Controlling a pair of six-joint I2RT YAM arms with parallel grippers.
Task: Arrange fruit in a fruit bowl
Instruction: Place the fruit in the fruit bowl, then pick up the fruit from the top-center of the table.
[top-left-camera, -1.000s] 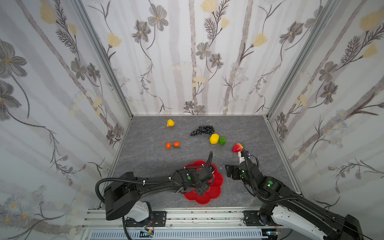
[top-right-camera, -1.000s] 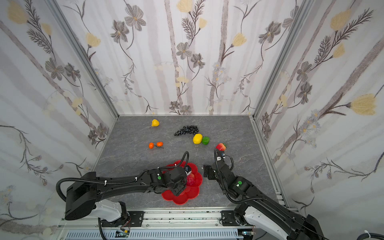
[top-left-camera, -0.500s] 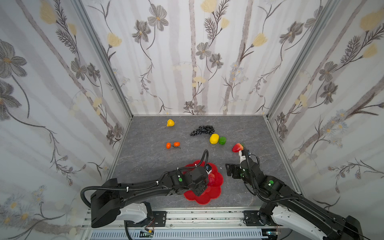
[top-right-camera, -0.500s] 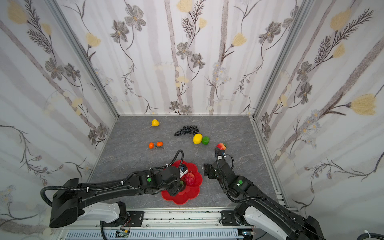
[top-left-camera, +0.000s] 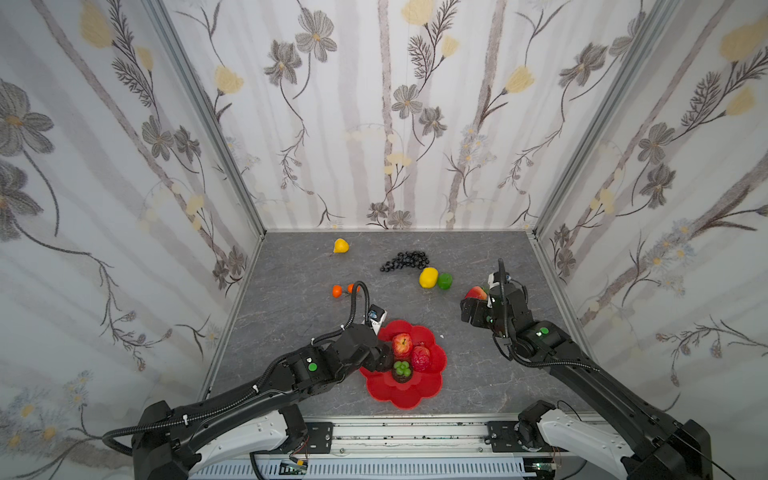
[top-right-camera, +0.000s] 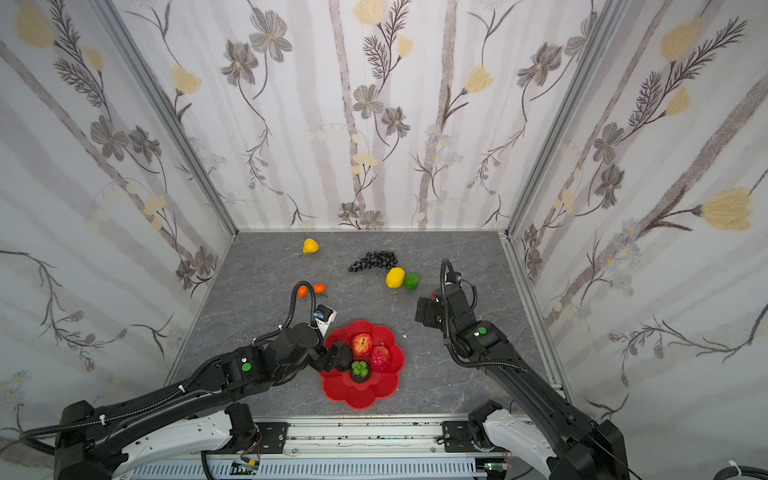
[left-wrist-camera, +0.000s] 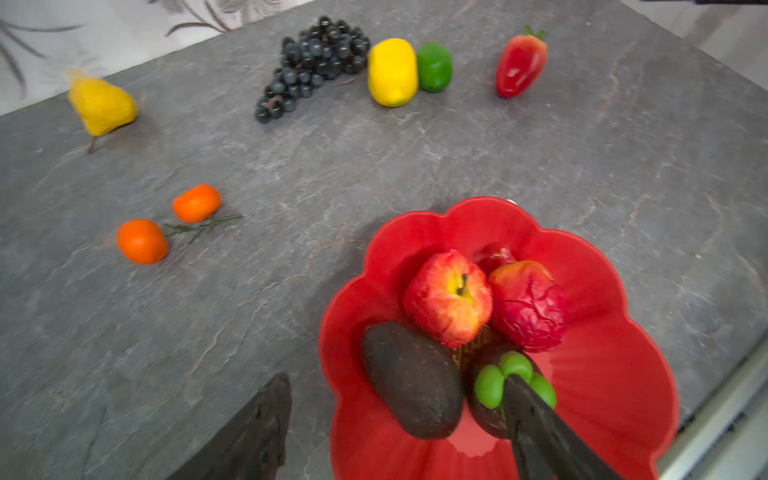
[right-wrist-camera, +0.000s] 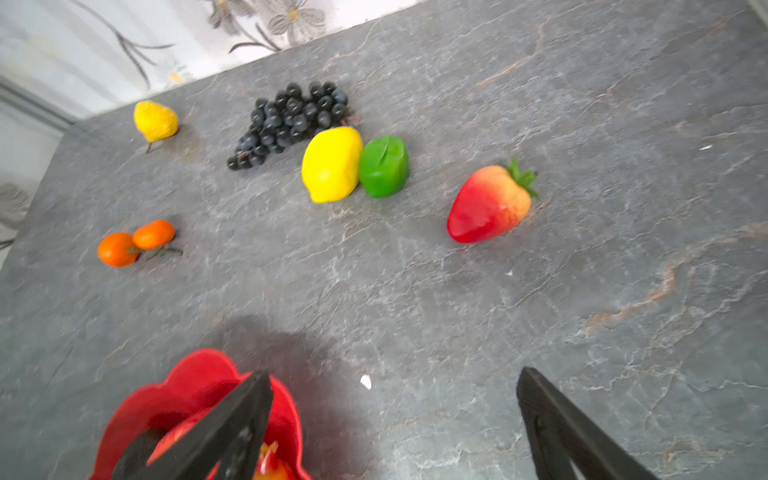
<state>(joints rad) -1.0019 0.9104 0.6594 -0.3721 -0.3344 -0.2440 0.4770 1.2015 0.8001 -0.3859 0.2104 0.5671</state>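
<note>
1. Closest to the rail is the fruit bowl (top-left-camera: 409, 395), and it's got four pieces in it: an apple (top-left-camera: 402, 344), a wrinkly red fruit (top-left-camera: 420, 358), a dark fruit with a green top (top-left-camera: 401, 370) and the avocado (top-right-camera: 343, 355), all bunched around its middle and back.
2. The left gripper (left-wrist-camera: 395, 378) sits at the left side of the bowl with its fingers spread wide either side of the avocado. The avocado looks set down in the dish, not pinched.
3. The right gripper (right-wrist-camera: 392, 376) hangs above bare table (top-left-camera: 291, 316) between the bowl and the strawberry (right-wrist-camera: 488, 205), fingers spread and empty.
4. Left out on the table, going back: the strawberry, the two little oranges (left-wrist-camera: 142, 241), then the lemon (top-left-camera: 428, 277) touching a green fruit (top-left-camera: 445, 281), the grapes (top-left-camera: 405, 261) just behind them, and the pear (top-left-camera: 340, 245) near the back wall. So I'd call it under halfway.
5. Hard to see up close:
   - The left fingers are black against the black avocado in both top views.
   - I can't tell if one finger touches the green-topped fruit.
   - The bowl's near edge is cut off in the left wrist view, and its middle is covered by fruit.
6. Further out, the right wrist blocks most of the strawberry in the top right view. Both wrist views are a bit smeary.
</note>
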